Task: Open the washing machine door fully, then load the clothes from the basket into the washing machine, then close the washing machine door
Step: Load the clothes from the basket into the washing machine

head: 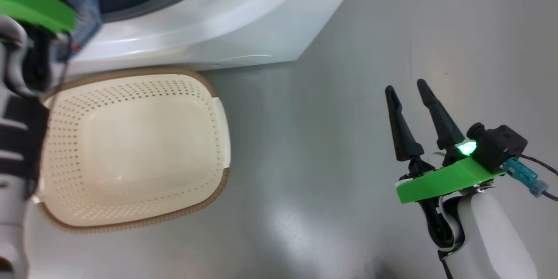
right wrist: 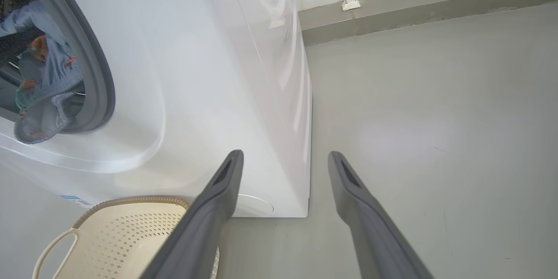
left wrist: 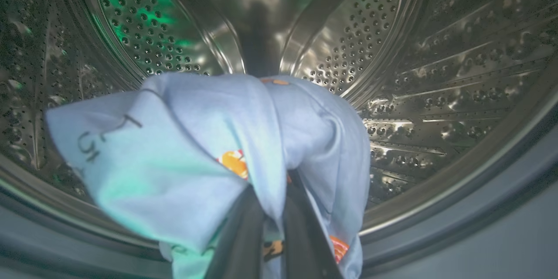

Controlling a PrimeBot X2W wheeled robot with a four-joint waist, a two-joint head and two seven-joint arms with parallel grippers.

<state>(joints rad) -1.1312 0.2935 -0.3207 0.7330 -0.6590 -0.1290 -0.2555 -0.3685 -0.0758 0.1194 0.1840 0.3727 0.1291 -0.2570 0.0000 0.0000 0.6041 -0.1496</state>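
My left gripper (left wrist: pixel 272 209) is shut on the light blue clothes (left wrist: pixel 196 152), holding the bundle at the mouth of the steel drum (left wrist: pixel 392 52) of the washing machine (head: pixel 226 13). In the right wrist view the clothes (right wrist: pixel 43 87) hang across the grey gasket (right wrist: pixel 98 74), partly inside the opening. The cream basket (head: pixel 130 148) stands empty on the floor in front of the washing machine. My right gripper (head: pixel 407 89) is open and holds nothing, low over the floor to the right of the basket. The washing machine door is out of view.
Grey floor (head: pixel 348 96) stretches to the right of the washing machine. A wall base with a white bracket (right wrist: pixel 348 0) runs behind it. My left arm (head: pixel 17 117) stands beside the basket's left side. A small blue label (right wrist: pixel 69 198) sits low on the machine's front.
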